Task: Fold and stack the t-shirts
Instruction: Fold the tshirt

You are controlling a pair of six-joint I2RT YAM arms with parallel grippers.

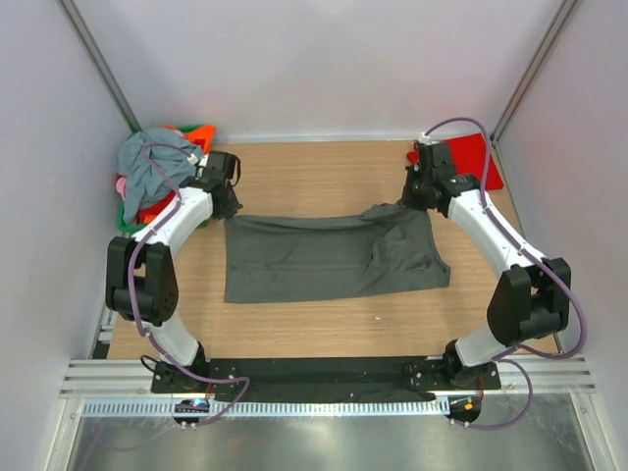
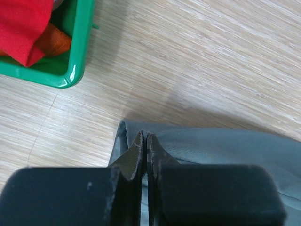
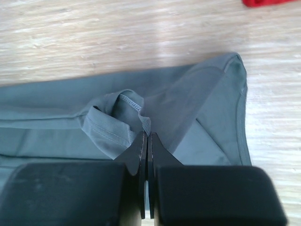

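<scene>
A large charcoal-grey t-shirt [image 1: 324, 260] lies spread flat across the middle of the table, its right part rumpled. My left gripper [image 1: 228, 206] is at its far left corner, jaws shut on a raised pinch of the fabric edge [image 2: 225, 146]; its fingertips meet in the left wrist view [image 2: 145, 137]. My right gripper [image 1: 412, 201] is at the far right edge, shut on a bunched hem by a sleeve [image 3: 113, 132], as the right wrist view [image 3: 147, 134] shows. A red t-shirt [image 1: 471, 157] lies at the back right. A blue-grey t-shirt [image 1: 152, 162] is heaped on the basket.
The green plastic basket [image 1: 201, 131] stands at the back left, close to my left gripper; the left wrist view shows its rim [image 2: 80, 52] with red [image 2: 21, 23] and orange [image 2: 54, 40] cloth inside. Walls close in the back and both sides.
</scene>
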